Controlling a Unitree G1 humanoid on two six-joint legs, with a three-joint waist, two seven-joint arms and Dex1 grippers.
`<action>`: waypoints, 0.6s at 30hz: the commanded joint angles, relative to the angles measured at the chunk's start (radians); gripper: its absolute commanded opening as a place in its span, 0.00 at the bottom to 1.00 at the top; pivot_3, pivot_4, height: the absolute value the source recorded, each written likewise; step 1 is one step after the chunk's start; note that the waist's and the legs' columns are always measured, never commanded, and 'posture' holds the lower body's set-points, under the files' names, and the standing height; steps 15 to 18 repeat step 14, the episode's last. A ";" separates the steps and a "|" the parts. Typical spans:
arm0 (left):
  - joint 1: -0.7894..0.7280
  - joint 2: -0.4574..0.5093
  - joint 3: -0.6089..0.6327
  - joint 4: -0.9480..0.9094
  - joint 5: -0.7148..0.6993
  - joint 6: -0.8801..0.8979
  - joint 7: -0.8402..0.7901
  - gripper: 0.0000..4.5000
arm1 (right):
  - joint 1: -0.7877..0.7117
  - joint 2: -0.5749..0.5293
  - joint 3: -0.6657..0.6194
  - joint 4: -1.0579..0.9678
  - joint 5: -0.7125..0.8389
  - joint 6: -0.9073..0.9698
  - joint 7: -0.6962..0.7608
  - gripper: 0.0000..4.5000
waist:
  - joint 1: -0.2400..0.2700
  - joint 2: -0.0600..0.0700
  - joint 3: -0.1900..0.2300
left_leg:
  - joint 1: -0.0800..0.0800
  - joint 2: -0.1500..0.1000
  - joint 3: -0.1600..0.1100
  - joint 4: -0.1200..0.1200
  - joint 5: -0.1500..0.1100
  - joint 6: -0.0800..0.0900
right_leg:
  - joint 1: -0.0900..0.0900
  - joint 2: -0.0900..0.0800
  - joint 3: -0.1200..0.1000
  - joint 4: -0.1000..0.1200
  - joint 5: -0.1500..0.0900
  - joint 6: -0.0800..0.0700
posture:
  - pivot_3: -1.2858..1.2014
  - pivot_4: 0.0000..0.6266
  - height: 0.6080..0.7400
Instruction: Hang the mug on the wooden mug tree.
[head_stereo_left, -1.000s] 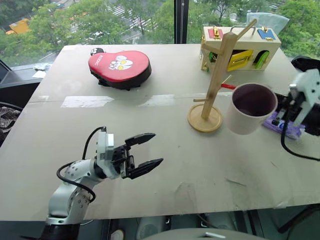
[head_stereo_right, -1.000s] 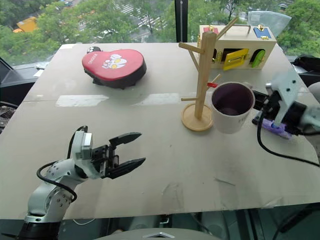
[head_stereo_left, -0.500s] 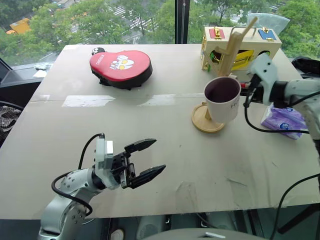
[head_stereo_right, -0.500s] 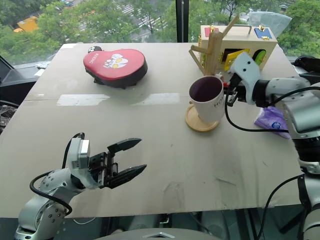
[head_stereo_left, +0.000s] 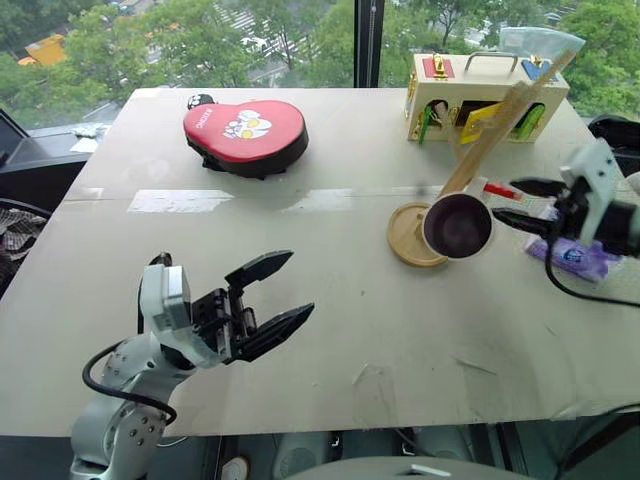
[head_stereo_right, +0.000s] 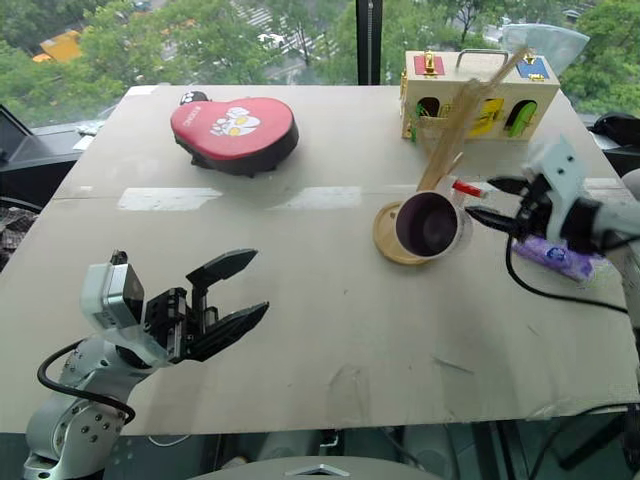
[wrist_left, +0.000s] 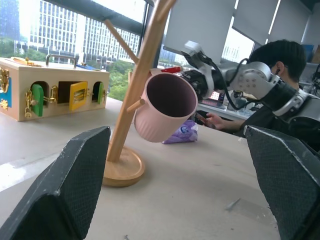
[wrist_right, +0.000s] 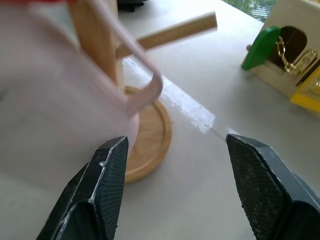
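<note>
The mug hangs by its handle on a low peg of the wooden mug tree, its dark mouth turned toward me. The tree's pole leans steeply to the right over its round base. My right gripper is open just right of the mug, with nothing between its fingers. In the right wrist view the mug's handle sits just ahead of the spread fingertips. My left gripper hovers open over the near left of the table, far from the tree. The mug and pole show beyond its fingers.
A red heart-shaped pad lies at the back left. Behind the tree stands a wooden box with coloured doors. A purple packet lies under my right arm. A person sits beyond the table's right side.
My right gripper carried the mug to the tree, opened and pulled back to the right. The mug now hangs on a peg and the pole has tipped right. My left gripper rose slightly.
</note>
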 joint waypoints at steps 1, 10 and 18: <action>-0.003 0.012 0.018 -0.013 -0.016 0.004 0.006 0.98 | 0.127 0.020 -0.123 -0.101 0.033 -0.042 -0.005 0.69 | 0.001 0.000 0.000 | 0.000 0.000 0.000 0.000 0.000 0.000 | 0.000 0.000 0.000 0.000 0.000 0.000 | 0.52 0.24 0.95; 0.089 0.066 0.064 0.006 0.088 0.062 0.120 0.98 | 0.569 0.141 -0.323 -0.221 0.017 -0.179 0.012 0.69 | 0.006 -0.001 -0.001 | 0.000 0.000 -0.001 0.000 0.000 0.000 | 0.001 0.004 0.002 -0.001 0.000 0.000 | 0.52 0.24 0.95; 0.108 0.136 0.074 0.029 0.114 0.120 0.136 0.98 | 0.681 0.181 -0.362 -0.199 0.011 -0.247 0.018 0.69 | 0.002 -0.001 -0.001 | 0.000 0.000 -0.001 0.000 0.000 0.000 | 0.001 0.005 0.003 -0.001 -0.001 0.000 | 0.52 0.24 0.95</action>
